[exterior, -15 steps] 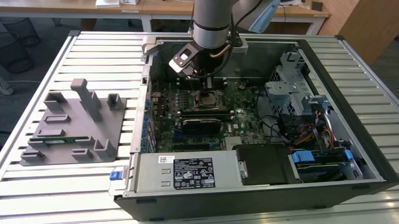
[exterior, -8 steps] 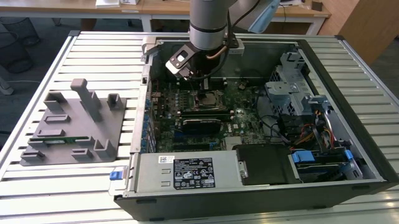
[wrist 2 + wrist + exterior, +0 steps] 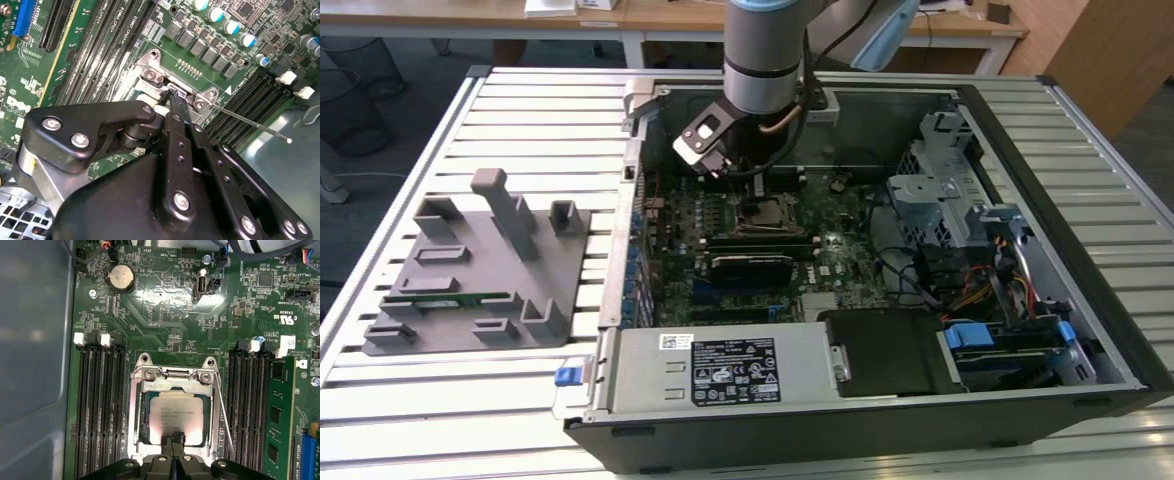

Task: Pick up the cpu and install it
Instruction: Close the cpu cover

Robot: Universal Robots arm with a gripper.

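Exterior view: a silver-grey robot arm [image 3: 763, 50] comes down from the upper centre of the frame. It reaches into an open black tower computer case [image 3: 854, 430] lying on a pale slatted metal table [image 3: 440, 400]. The black gripper [image 3: 757, 190] sits over the socket area of the green motherboard [image 3: 834, 215], about frame centre. At the exterior view's left, a grey plastic fixture [image 3: 500, 280] with upright posts rests on the table, well apart from the case. A long narrow green memory stick [image 3: 447, 297] lies in 1 of its slots. A grey power supply box [image 3: 720, 370] with a white label sits at the lower centre, inside the case.

First wrist view: the small flat square cpu [image 3: 176, 410] with a shiny silver metal top lies flat and level inside the silver metal socket frame [image 3: 134, 410]. The gripper's 2 black fingertips [image 3: 169, 439] are pressed together, jaws narrow with just a thin seam between them. They sit at 1 edge of the cpu; cannot tell if they touch it or hover just above. A thin metal lever rod [image 3: 224, 420] runs along 1 side of the socket. Black memory slots [image 3: 97, 410] flank the socket on both sides. A green memory module [image 3: 279, 415] stands just beyond 1 bank. A round silver coin battery [image 3: 121, 277] is well apart from the socket.

Second wrist view: the closed tips are at the socket, and the lever rod angles out over the slots.
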